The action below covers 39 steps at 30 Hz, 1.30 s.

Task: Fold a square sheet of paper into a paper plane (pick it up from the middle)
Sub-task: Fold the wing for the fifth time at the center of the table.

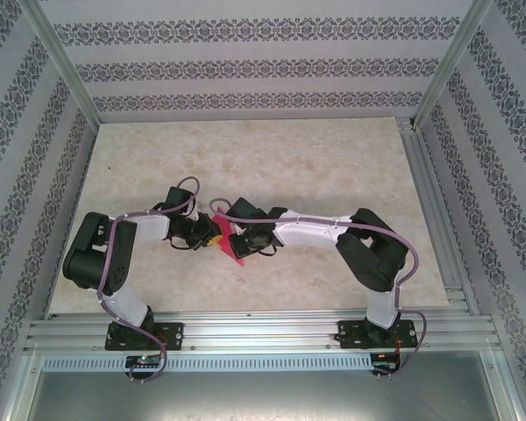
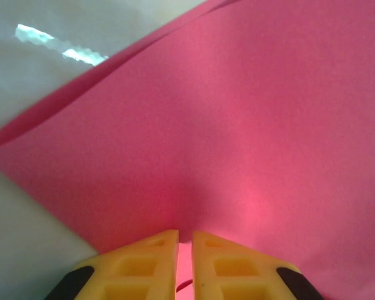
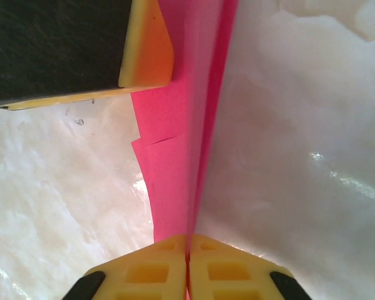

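Pink paper (image 1: 233, 252) is gripped from both sides at the middle of the near half of the marbled tabletop (image 1: 316, 158), between the two arms. From above, a long magenta strip is seen, poking out above and below the spot where the left gripper (image 1: 213, 239) and the right gripper (image 1: 238, 237) are brought almost nose to nose. At the left wrist, the yellow fingers (image 2: 144, 265) are drawn nearly together, a thin slit is left between them, pink is glimpsed in that slit, and the sheet is spread wide ahead with its upper edge curling away, so a pinch on the paper is read there. At the right wrist, the yellow fingertips (image 3: 228, 269) are pressed tight together and the paper is clamped between them; it is seen edge-on as doubled layers running straight up the view, with a small stepped edge on the left layer. One yellow pad (image 3: 149, 50) of the other claw is pressed against the paper at the top left. Whether the lower edge touches the tabletop cannot be told
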Available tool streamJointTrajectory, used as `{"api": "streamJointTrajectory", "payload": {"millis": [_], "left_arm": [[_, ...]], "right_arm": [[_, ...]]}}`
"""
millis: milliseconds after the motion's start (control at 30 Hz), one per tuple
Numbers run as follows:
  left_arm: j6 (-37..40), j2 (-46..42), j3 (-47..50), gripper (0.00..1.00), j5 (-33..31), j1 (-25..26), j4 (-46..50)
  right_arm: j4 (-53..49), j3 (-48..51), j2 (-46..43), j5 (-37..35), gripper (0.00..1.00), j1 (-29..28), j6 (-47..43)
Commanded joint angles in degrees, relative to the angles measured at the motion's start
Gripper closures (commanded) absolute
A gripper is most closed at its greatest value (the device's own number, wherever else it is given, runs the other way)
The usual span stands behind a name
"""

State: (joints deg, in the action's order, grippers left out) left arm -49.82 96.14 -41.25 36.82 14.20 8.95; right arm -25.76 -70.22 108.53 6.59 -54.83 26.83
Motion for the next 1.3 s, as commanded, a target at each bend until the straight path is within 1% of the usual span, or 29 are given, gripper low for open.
{"api": "streamJointTrajectory", "payload": {"millis": [0, 67, 167, 233, 267, 367, 433, 500, 667, 800, 867, 1000, 1167, 1267], "left_arm": [[-0.76, -0.63, -0.75, 0.83, 0.78, -1.42, -0.71], [-2.08, -1.49, -0.54, 0.81, 1.1, -2.34, -0.77], [-4.52, -3.44, 0.44, 0.73, 2.72, -3.56, -2.09], [-5.05, -5.47, 0.71, 0.71, 2.81, -3.95, -1.51], [-5.35, -7.11, 0.86, 0.66, 1.96, -4.08, -0.4], [-6.07, -11.82, 1.82, 0.47, 0.81, -4.67, 1.43], [-6.78, -14.0, 2.49, 0.43, 1.0, -5.15, 1.39], [-8.84, -15.03, 3.31, 0.34, 1.37, -5.22, 0.02], [-14.62, -12.51, 5.62, 0.29, 4.77, -5.28, -6.99], [-17.05, -10.97, 6.71, 0.28, 5.08, -5.23, -11.13], [-17.31, -10.52, 6.73, 0.26, 4.51, -5.25, -11.16], [-18.08, -8.97, 6.65, 0.25, 6.25, -5.23, -13.34], [-16.11, -7.83, 5.4, 0.26, 7.43, -5.17, -11.8], [-15.24, -5.99, 4.68, 0.26, 9.28, -4.97, -12.25]], "right_arm": [[-2.23, -1.75, 0.88, -6.19, 0.96, -1.54, -2.41], [-2.33, -1.6, 0.72, -9.49, 0.98, -2.47, -3.28], [-2.03, -1.58, 1.43, -12.14, 0.97, -3.51, -4.77], [-2.62, -2.37, 2.5, -13.97, 0.97, -4.0, -5.66], [-2.87, -2.73, 3.09, -15.07, 0.97, -4.29, -5.92], [-1.61, -2.49, 3.53, -18.12, 0.97, -5.32, -6.92], [-1.62, -2.52, 3.62, -19.37, 0.97, -5.72, -7.23], [-1.36, -2.26, 3.64, -20.36, 0.97, -6.07, -7.32], [0.37, -1.32, 2.91, -25.12, 0.95, -8.21, -8.64], [1.08, -1.15, 3.52, -26.34, 0.96, -9.25, -9.3], [1.5, -1.06, 3.78, -27.78, 0.96, -9.88, -9.6], [0.36, -2.11, 5.16, -28.83, 0.96, -9.95, -9.75], [0.23, -2.21, 5.46, -29.54, 0.96, -10.16, -9.86], [0.65, -2.29, 5.46, -29.22, 0.95, -10.23, -10.52]]}}
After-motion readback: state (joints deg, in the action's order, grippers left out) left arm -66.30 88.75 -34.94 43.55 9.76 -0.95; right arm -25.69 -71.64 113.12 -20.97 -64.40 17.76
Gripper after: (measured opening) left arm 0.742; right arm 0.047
